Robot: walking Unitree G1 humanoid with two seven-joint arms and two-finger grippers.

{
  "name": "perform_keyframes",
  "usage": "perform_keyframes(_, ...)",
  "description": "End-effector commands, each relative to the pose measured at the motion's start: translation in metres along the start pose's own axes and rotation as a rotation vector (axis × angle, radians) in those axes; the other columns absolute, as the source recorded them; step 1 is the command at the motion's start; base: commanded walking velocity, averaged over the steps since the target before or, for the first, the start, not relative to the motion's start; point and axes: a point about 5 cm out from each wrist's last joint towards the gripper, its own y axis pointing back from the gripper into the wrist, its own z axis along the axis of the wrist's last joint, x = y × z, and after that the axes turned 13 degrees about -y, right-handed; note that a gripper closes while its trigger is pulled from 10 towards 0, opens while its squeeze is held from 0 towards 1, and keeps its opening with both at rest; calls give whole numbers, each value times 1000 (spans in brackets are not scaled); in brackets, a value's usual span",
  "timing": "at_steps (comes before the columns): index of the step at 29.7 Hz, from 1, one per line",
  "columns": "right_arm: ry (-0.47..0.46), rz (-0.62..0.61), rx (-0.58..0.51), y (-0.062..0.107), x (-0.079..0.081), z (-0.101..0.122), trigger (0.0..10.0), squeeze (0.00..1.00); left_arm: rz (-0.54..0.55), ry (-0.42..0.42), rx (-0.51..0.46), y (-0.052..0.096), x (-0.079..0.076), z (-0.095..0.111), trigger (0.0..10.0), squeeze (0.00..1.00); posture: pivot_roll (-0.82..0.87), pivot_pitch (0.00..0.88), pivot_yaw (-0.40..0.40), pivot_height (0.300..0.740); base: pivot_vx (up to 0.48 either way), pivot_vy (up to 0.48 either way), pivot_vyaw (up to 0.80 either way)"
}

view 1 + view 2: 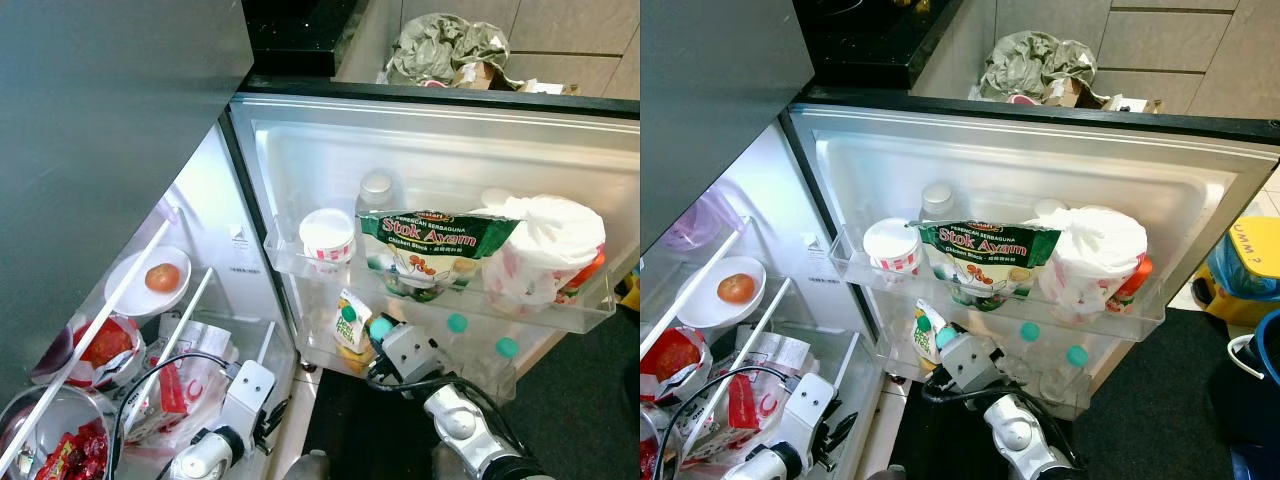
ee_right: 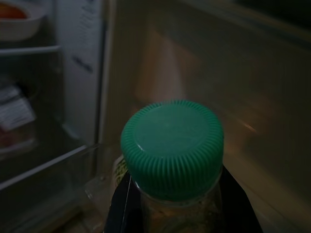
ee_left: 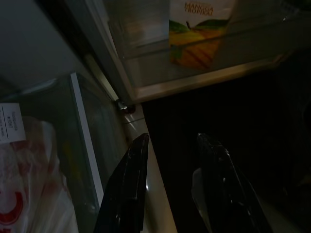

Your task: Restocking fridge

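Right gripper (image 2: 171,204) around green-capped bottle (image 2: 172,150)

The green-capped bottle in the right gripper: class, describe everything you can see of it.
The green-capped bottle has a round, ribbed teal-green screw cap, plastic by its look, on a clear neck with a pale yellowish content. It stands upright, cap closed. The right gripper is shut on it, one black finger pressed on each side just below the cap. It is held at the lower door shelf of the open fridge, beside a small juice carton.
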Motion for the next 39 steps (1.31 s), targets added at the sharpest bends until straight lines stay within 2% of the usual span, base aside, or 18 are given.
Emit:
perform_keyframes(1,-5,-4,13,6,5,-7,10000,278,-9,-4,35,7,3,-8,10000,0,125,256,84,635,0,0,0)
perform_keyframes(4,-21,-59,30,6,2,-9,10000,357,-12,-9,31,9,4,-7,10000,0,131,260,85,635,0,0,0)
perform_keyframes(10,-62,-47,79,4,6,-12,10000,404,-11,-10,29,11,4,-6,10000,0,139,261,83,635,0,0,0)
perform_keyframes(14,-61,-50,63,2,8,-10,10000,353,-12,-8,33,11,4,-6,10000,0,137,262,84,635,0,0,0)
perform_keyframes(15,-53,-48,53,2,8,-9,10000,294,-12,-7,34,12,3,-6,10000,0,134,261,81,635,0,0,0)
perform_keyframes(16,-46,-45,42,2,9,-8,10000,184,-13,-7,34,11,3,-5,10000,0,134,264,80,635,0,0,0)
perform_keyframes(17,-42,-44,36,2,9,-7,10000,184,-13,-6,35,11,3,-5,10000,0,134,264,80,635,0,0,0)
perform_keyframes(19,-61,-50,27,2,8,-7,10000,0,-12,-4,35,11,3,-4,10000,0,137,263,79,635,0,0,0)
perform_keyframes(31,-152,-123,41,0,-2,-7,10000,0,-16,-16,39,14,4,-5,10000,0,140,260,76,630,0,0,0)
perform_keyframes(39,-139,-113,43,0,0,-7,10000,0,-18,-16,39,14,4,-4,10000,0,139,265,76,611,0,0,0)
